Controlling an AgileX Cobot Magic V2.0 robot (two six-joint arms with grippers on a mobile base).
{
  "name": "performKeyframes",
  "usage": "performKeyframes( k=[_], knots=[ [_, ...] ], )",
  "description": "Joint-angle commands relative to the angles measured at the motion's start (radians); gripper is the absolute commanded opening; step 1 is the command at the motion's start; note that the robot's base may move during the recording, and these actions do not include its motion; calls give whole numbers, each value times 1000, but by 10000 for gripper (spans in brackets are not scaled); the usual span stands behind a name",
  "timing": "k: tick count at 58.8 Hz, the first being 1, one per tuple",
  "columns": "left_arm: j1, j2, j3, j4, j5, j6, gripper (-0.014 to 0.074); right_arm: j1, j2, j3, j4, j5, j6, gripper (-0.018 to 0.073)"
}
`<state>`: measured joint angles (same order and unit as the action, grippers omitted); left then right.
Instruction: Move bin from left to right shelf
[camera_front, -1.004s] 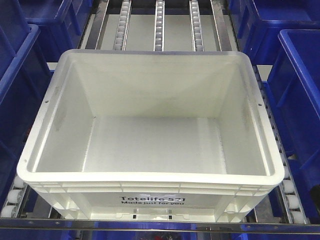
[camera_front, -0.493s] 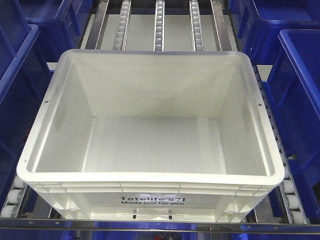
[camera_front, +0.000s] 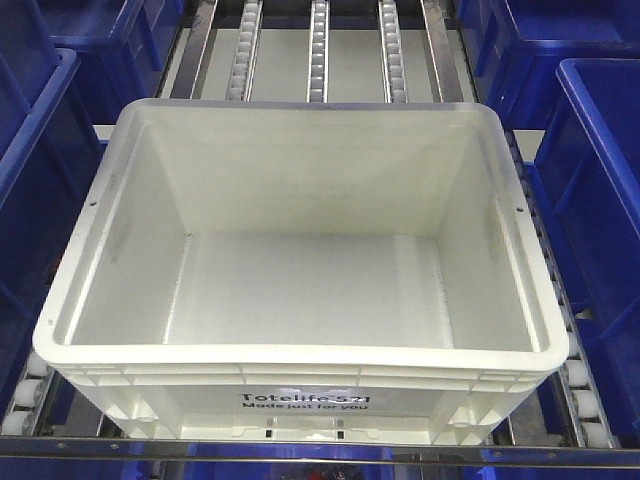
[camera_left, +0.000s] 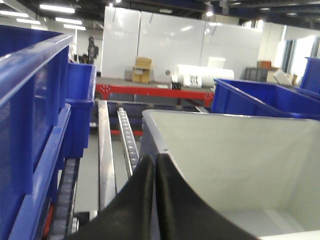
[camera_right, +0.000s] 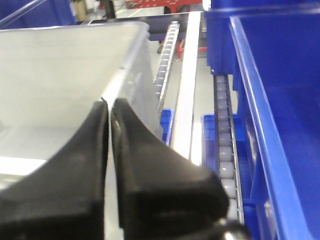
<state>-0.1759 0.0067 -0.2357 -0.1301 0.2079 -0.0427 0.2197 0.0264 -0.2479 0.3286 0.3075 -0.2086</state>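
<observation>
An empty white bin (camera_front: 300, 355), marked "Totelife" on its front, sits on the roller tracks between blue bins. Neither gripper shows in the front view. In the left wrist view my left gripper (camera_left: 155, 157) has its black fingers pinched on the rim of the bin's left wall (camera_left: 235, 160). In the right wrist view my right gripper (camera_right: 109, 102) has its fingers pinched on the rim of the bin's right wall (camera_right: 55, 70), with a thin white strip of rim showing between them.
Blue bins stand close on the left (camera_front: 30, 180) and right (camera_front: 600, 150) of the white bin. Roller tracks (camera_front: 318, 50) run away behind it. A metal rail (camera_front: 320, 452) crosses in front. White rollers (camera_right: 225, 150) lie beside the right wall.
</observation>
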Motion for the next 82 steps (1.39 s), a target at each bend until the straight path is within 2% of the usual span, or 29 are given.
performKeyframes(
  k=[1,8,14,20,33,45,53,64,70,76,82],
  knots=[
    [-4,78,-116,-7,90,-11,-6,-1,85,-117,-3,44,-42,-8],
    [-4,213,-260,-7,187,-10,-6,-1,240,-262,2,158,-43,-8],
    [-4,330,-368,-8,242,25,-6,-1,370,-356,9,238,-43,-8],
    [-4,446,-445,-36,286,43,-6,-1,490,-434,35,300,-43,-8],
    [-4,584,-474,-89,269,43,-6,-1,616,-463,78,251,-42,-8],
    [-4,586,-474,-86,221,43,4,-1,623,-463,99,205,-43,-1],
    [-4,586,-474,-86,219,43,47,-1,623,-463,99,202,-45,32],
    [-4,586,-474,-82,206,53,166,-1,623,-463,98,202,-46,182],
    [-4,586,-474,-82,199,92,252,-1,623,-463,97,201,-46,329],
    [-4,586,-474,-82,196,94,347,-1,623,-463,97,201,-46,519],
    [-4,587,-474,-85,195,94,409,-1,623,-463,96,201,-46,664]
  ],
)
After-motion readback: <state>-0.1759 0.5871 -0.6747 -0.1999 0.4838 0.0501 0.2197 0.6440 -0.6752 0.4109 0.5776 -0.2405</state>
